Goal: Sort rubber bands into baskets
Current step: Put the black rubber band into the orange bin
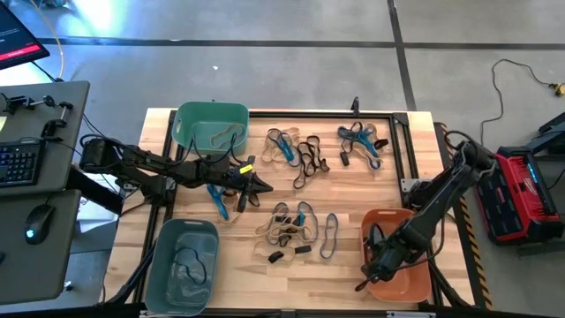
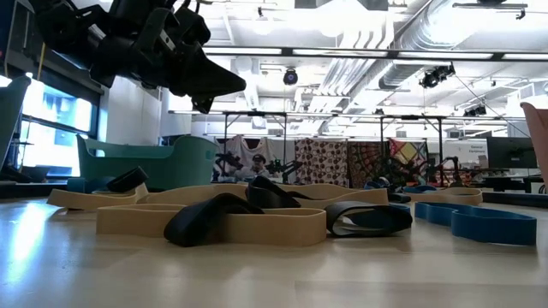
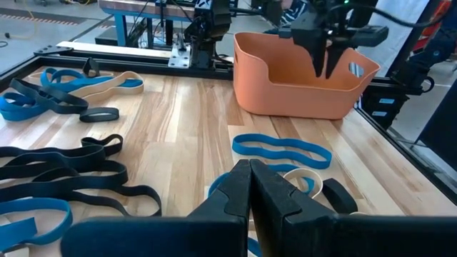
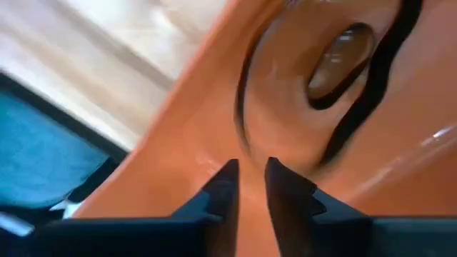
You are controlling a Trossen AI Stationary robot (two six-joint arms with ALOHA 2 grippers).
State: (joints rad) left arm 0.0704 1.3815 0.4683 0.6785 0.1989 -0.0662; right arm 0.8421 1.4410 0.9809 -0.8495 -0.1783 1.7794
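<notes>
Baskets come first by size: the teal-green rounded plastic basket (image 1: 211, 126) sits at the wooden table's (image 1: 344, 265) far left corner, the grey-blue basket (image 1: 182, 266) at its near left corner, the orange basket (image 1: 399, 256) at its near right corner, spread apart probably so colours stay separate. The right gripper (image 4: 250, 184) hangs inside the orange basket, fingers slightly parted, seemingly letting go of a black rubber band (image 4: 371, 86) lying against the orange wall. The left gripper (image 1: 260, 187) hovers pinched shut and empty near the table's middle, beside a blue rubber band (image 1: 216, 200). Loose tan, blue and black bands (image 1: 296, 228) remain scattered across the table.
</notes>
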